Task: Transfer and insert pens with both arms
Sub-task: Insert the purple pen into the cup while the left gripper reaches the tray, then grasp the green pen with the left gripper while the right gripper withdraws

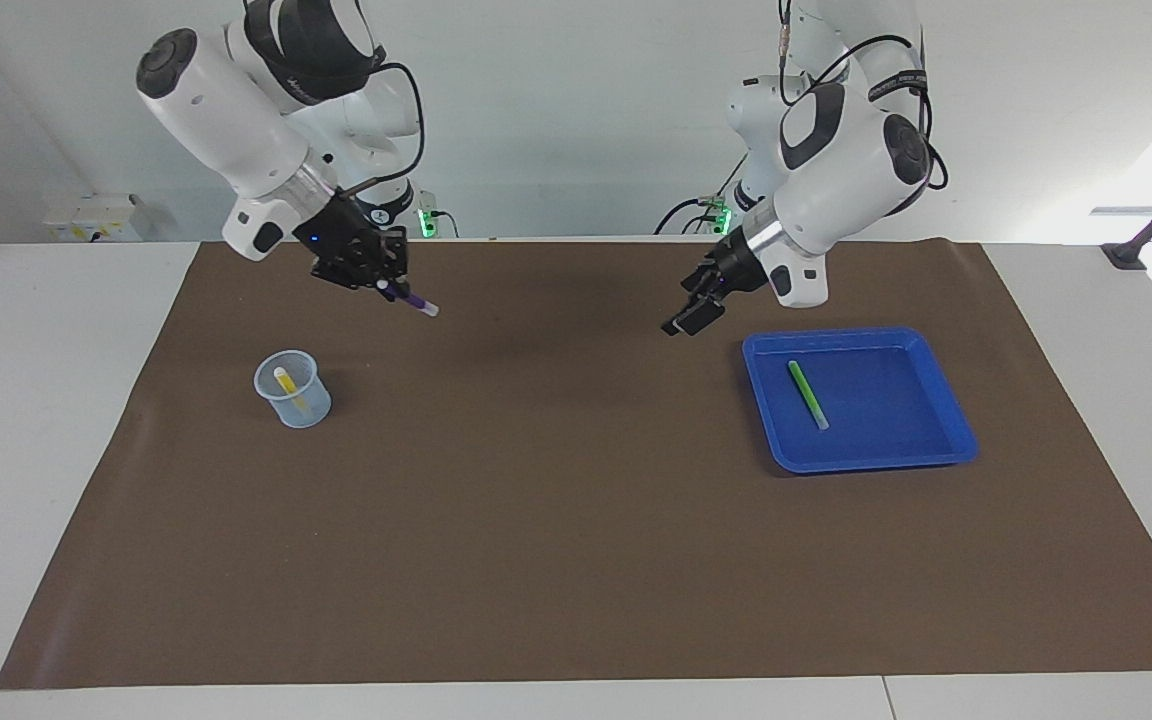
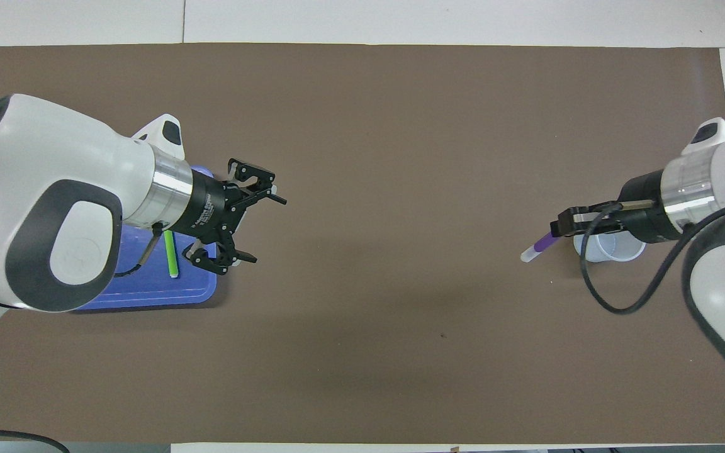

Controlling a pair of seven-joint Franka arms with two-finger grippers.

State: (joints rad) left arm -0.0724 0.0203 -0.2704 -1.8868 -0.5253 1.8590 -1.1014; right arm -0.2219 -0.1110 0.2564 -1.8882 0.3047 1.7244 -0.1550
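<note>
While the right gripper [image 1: 394, 283] clamps the purple pen [image 1: 414, 299] up in the air, facing view shows the cup [image 1: 293, 389] standing on the brown mat [image 1: 576, 560] below it and offset toward the right arm's end of the table, already holding the yellow pen [image 1: 289, 389] upright-ish. Purple pen sticks out of the fingertips slanting downward, pale cap end lowest, pointing toward table centre, i.e. away from the cup. So the key relation: cup lies down and to the outer side of the held pen, and the pen's axis is tilted, not vertical; my read is it needs reorienting over the cup mouth before insertion. Left gripper [image 1: 693, 308] hangs empty with fingers spread, over the mat just beside the blue tray [image 1: 866, 455] on its centre-facing edge. Green pen [image 1: 807, 394] lies flat in the tray, long axis running roughly nearer-to-farther from the robots with a slight slant

Overhead view: right gripper [image 2: 559, 228] covers part of the cup [image 2: 608, 248]; purple pen [image 2: 539, 245] pokes out toward table centre, cap end leading. Left gripper [image 2: 255, 223] is spread wide, nothing between the fingers, past the tray [image 2: 148, 296] edge. Green pen [image 2: 170, 253] runs along the near-far line, partly hidden by the left wrist. Left arm is clearly the nearer one to it; likely next pick
</note>
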